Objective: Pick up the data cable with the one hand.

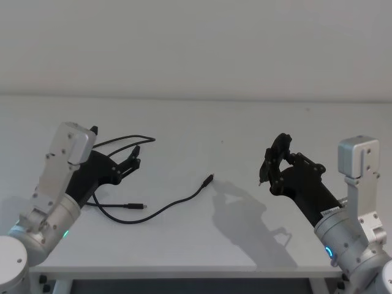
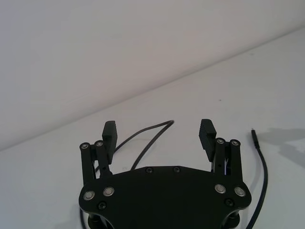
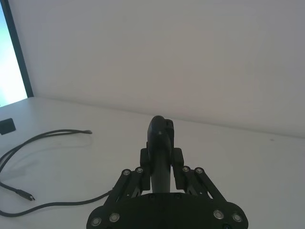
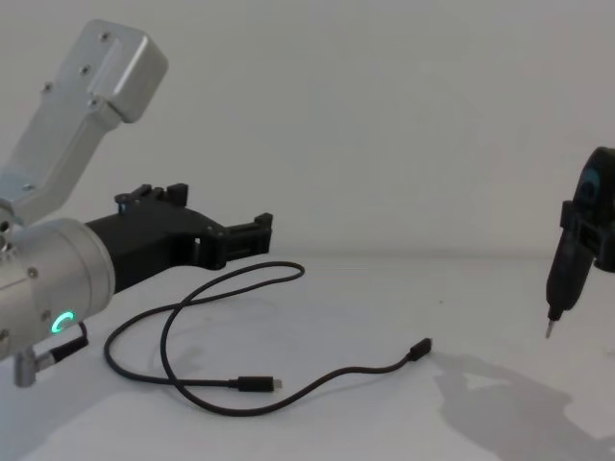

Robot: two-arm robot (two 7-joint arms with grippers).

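Note:
The data cable is a thin black cord lying looped on the white table, with one plug near the middle and the other plug toward the front left. In the chest view the data cable lies flat below my left arm. My left gripper hovers over the loop's left part, open with nothing between its fingers. Cable strands run on the table beyond them. My right gripper hangs at the right, apart from the cable, shut on a dark pen-like tool.
The tool's pointed tip hangs above the table at the right. A plain wall stands behind the table, whose front edge is near me.

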